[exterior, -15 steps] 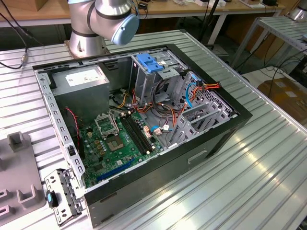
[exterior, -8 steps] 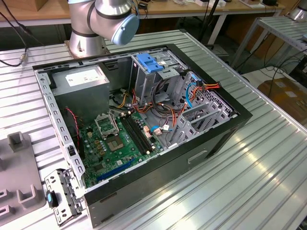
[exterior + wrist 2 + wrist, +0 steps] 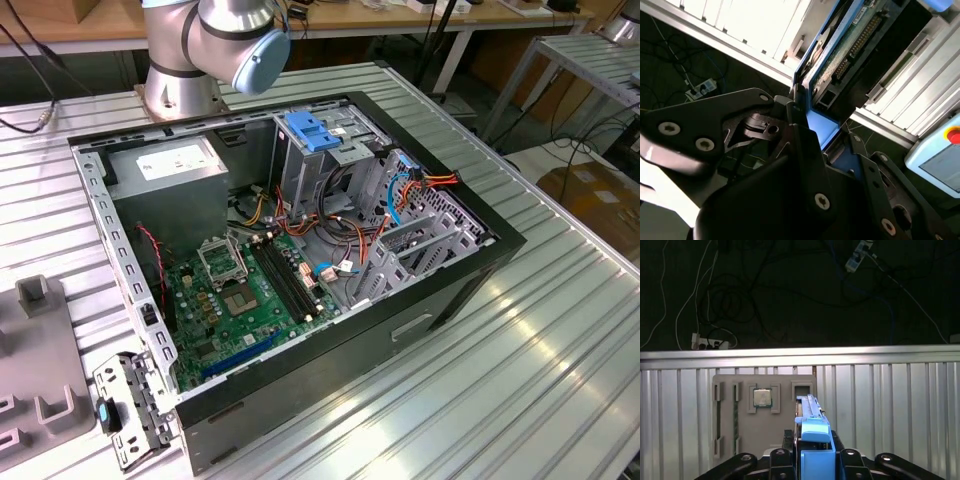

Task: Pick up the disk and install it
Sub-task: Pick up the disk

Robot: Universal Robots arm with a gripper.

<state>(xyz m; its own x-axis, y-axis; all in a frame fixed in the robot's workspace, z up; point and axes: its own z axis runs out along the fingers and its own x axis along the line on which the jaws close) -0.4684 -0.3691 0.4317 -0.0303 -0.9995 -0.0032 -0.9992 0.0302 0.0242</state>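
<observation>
The arm (image 3: 205, 45) stands at the top edge of the exterior view, toward the exterior view's left. Its silver base and a bulky joint with a pale blue cap are in frame, and the rest runs up out of the picture. In both wrist views the black gripper (image 3: 812, 455) has its fingers (image 3: 786, 440) pressed in from either side, clamped on the disk (image 3: 812, 427), which it holds edge-on.

Exterior high; wrist views near disk (image 3: 813, 436)
</observation>
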